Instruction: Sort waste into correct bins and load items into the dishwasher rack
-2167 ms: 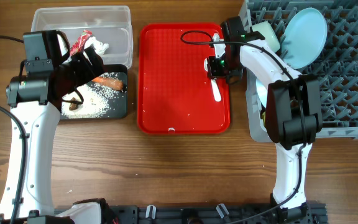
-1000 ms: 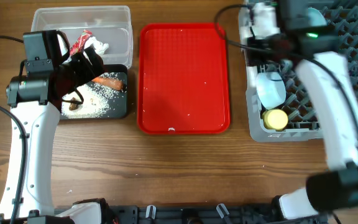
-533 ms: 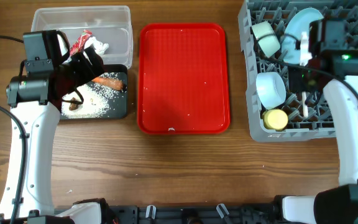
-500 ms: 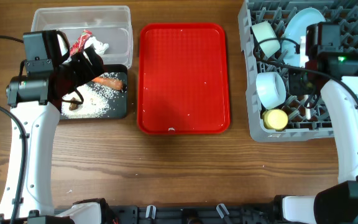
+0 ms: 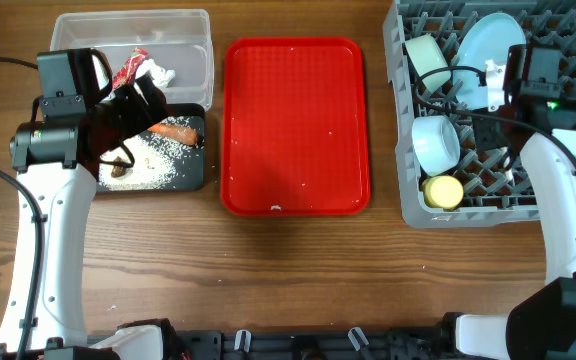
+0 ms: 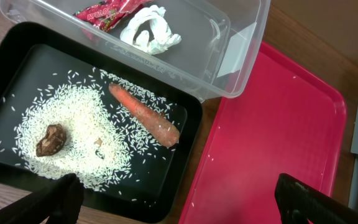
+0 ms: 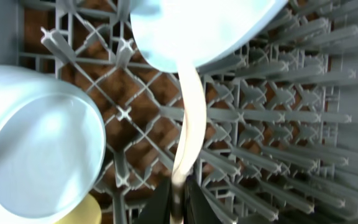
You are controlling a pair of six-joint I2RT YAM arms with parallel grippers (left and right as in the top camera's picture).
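1. The white plastic spoon [image 7: 188, 118] is over the middle of the grey dishwasher rack [image 5: 568, 30], pinched at one end by the right gripper [image 7: 178, 190], whose fingers are closed tight on it.
2. In the right wrist view the spoon's free end runs up to the rim of the pale blue plate [image 7: 204, 25]. I cannot tell whether the two touch, or whether the spoon touches the pegs below it.
3. The plate [image 5: 488, 40] stands tilted among the pegs at the far side of the rack.
4. A mint bowl [image 5: 428, 62] sits just left of the plate, in the rack's far left corner.
5. A pale blue bowl [image 5: 436, 143] lies nearer than the mint bowl, along the rack's left edge.
6. A small yellow cup [image 5: 444, 191] is just beside the pale blue bowl, in the near left corner.
7. A flat red tray [image 5: 296, 125] lies on the wooden table [image 5: 298, 280] left of the rack, with only a few white specks on it.
8. The clear plastic tub [image 5: 183, 40] is at the far left and holds the red snack wrapper [image 6: 107, 9] and the crumpled white paper [image 6: 148, 31], which touch each other.
9. The shallow black tray [image 6: 17, 50] sits against the tub's near side.
10. Rice grains [image 6: 73, 130] are spread over the black tray's floor, with the dark food lump [image 6: 50, 139] lying among them.
11. The carrot piece [image 6: 145, 115] lies slantwise at the right edge of the rice.
12. The left gripper [image 6: 179, 196] hangs above the black tray with its fingers spread fully wide and nothing between them.
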